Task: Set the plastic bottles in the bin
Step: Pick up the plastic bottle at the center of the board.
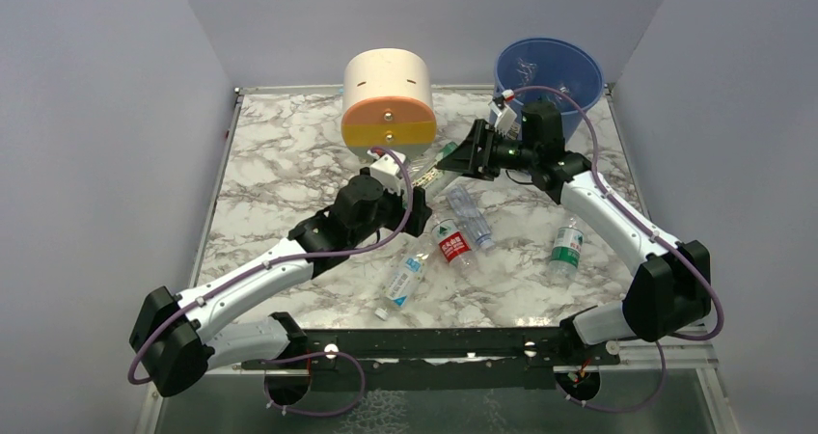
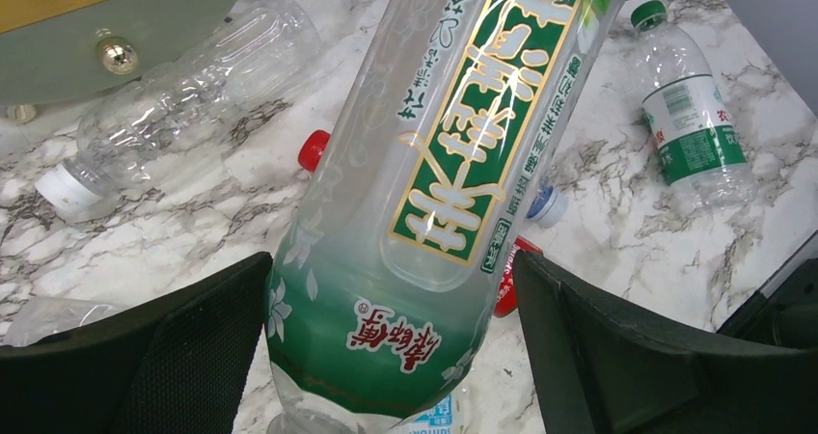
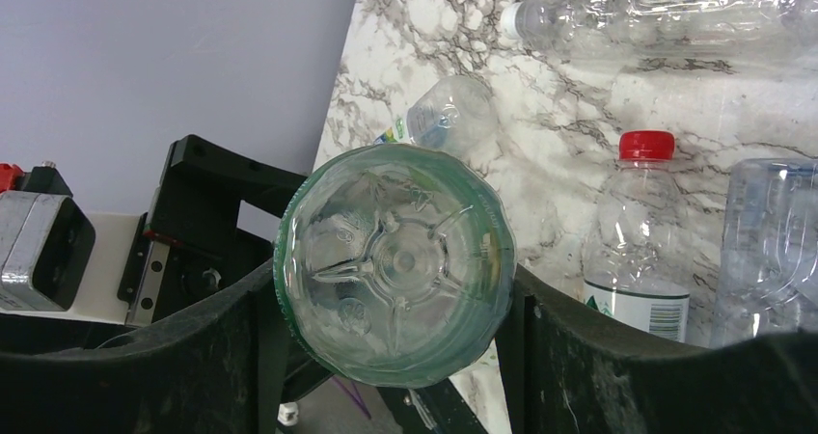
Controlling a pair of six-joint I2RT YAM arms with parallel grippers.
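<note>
A green-tinted bottle [image 1: 441, 167] with a green and gold label hangs above the desk [image 1: 280, 164], lying slanted between the two arms, just in front of the cream-and-orange drawer unit [image 1: 389, 96] and to the left of the bin [image 1: 576, 79]. The right fingers [image 3: 627, 366] are clamped on it near its base, one pressing each side of the round bottom, which faces the right wrist camera. The left fingers [image 2: 145, 366] stand wide on either side of the bottle's other end, with a visible gap on each side, so they grip nothing. The blue bin stands at the far right corner of the desk, close behind the right wrist.

More plastic bottles lie on the marble desk below: a red-labelled bottle [image 1: 452, 245], a clear bottle [image 1: 470, 218] beside it, a blue-labelled bottle [image 1: 404, 280] nearer the arm bases, and a green-labelled bottle [image 1: 566, 247] apart to the right.
</note>
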